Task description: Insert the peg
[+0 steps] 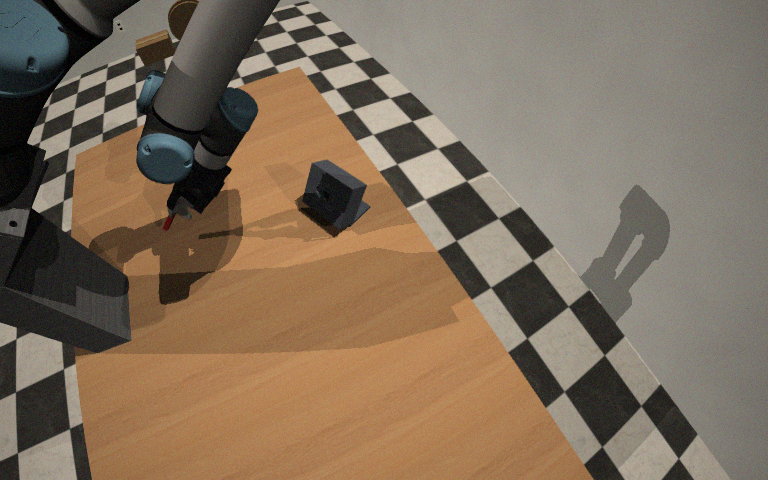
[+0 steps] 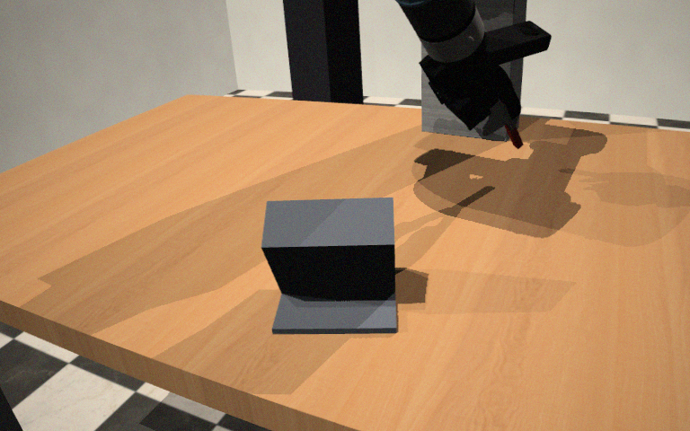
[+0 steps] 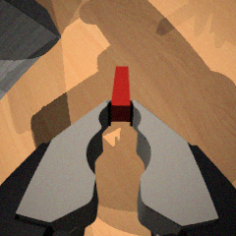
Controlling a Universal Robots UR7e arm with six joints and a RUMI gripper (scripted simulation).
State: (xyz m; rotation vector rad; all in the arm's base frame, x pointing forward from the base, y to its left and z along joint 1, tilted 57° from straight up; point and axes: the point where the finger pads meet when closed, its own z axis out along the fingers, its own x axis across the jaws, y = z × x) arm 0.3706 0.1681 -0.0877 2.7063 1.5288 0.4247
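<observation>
Jaws pinch the slim square-sectioned red peg [image 3: 121,88] above the woodgrain table [image 2: 124,176], apart from the grey sloped panel [image 2: 329,221].

We see an arm [image 1: 209,53] made of smooth grey tubes, with teal-blue round caps [image 1: 164,157] over its joints and dark collars between them. Its wrist ends in a black blocky gripper [image 3: 120,117] with two broad, flat grey fingers curving inward at the tips.
</observation>
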